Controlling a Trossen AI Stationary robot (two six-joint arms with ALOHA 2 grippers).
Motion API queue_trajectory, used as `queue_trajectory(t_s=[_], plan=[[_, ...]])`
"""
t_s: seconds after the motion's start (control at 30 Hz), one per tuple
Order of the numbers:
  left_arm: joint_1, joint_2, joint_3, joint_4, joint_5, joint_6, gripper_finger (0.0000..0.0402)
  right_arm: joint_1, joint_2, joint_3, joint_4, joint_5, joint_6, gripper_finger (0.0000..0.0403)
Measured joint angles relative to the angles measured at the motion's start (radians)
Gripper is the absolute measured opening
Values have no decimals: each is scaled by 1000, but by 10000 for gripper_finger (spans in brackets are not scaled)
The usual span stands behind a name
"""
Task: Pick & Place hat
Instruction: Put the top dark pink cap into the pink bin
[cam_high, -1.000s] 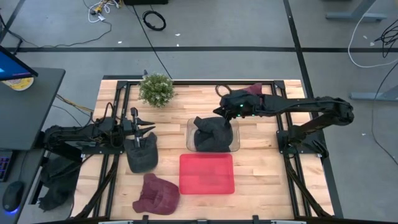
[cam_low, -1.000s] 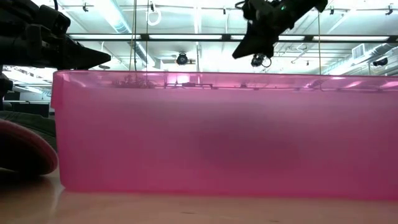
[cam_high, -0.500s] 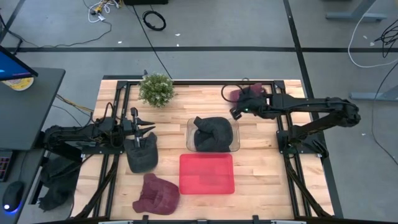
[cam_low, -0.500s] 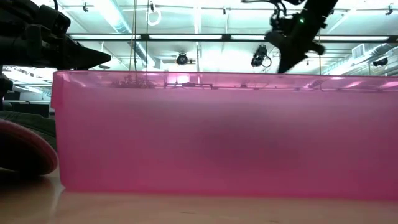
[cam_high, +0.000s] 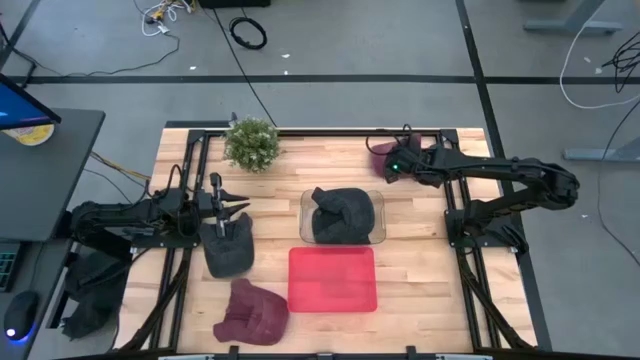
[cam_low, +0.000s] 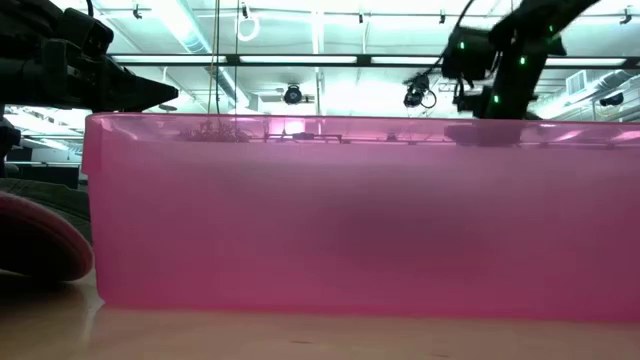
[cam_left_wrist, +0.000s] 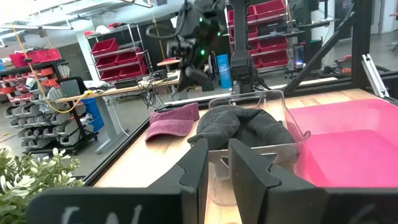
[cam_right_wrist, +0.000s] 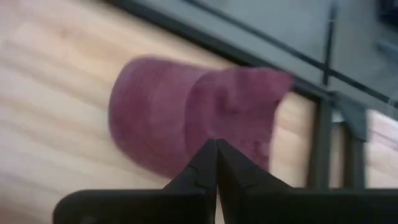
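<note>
Maroon cloth cap (cam_right_wrist: 186, 124), soft domed crown, under right gripper (cam_right_wrist: 216, 149), jaws closed.

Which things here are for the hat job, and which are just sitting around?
For the job:
- maroon hat below the right pincer
- dark hat in clear bin
- second maroon hat
- grey hat
- pink bin

Just sitting:
- plant

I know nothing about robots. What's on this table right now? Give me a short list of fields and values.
right gripper: shut, above the maroon cap at the far right corner
left gripper: at the left side, over a dark hat
clear bin: mid-table, holds a dark hat
pink bin: nearer than the clear bin
second maroon cap: near edge
plant: far edge
</note>
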Motion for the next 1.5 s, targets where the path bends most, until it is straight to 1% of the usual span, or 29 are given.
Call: queue_trajectory(t_s=[0.1, 0.17, 0.23, 0.33, 0.43, 0.57, 0.77, 0.83, 0.93, 1.03, 1.17, 1.23, 1.5], plan=[[0, 0, 0, 0, 0, 0, 67, -42, 1, -76, 156, -85, -116, 10], [0, 0, 0, 0, 0, 0, 67, -75, 1, -105, 243, -137, -162, 16], [0, 0, 0, 0, 0, 0, 67, -103, 1, -119, 288, -157, -186, 24], [0, 0, 0, 0, 0, 0, 67, -120, 1, -123, 300, -158, -195, 41], [0, 0, 0, 0, 0, 0, 67, -125, 1, -124, 289, -161, -195, 66], [0, 0, 0, 0, 0, 0, 67, -125, 1, -124, 285, -134, -194, 113], [0, 0, 0, 0, 0, 0, 67, -126, 0, -134, 294, -92, -181, 193], [0, 0, 0, 0, 0, 0, 67, -135, 0, -156, 318, -92, -170, 213], [0, 0, 0, 0, 0, 0, 67, -165, 0, -207, 362, -93, -161, 232], [0, 0, 0, 0, 0, 0, 67, -207, 0, -259, 434, -114, -172, 239], [0, 0, 0, 0, 0, 0, 67, -255, 0, -303, 553, -246, -203, 237], [0, 0, 0, 0, 0, 0, 67, -263, 0, -314, 606, -295, -215, 233], [0, 0, 0, 0, 0, 0, 67, -264, 19, -317, 610, -301, -203, 207]])
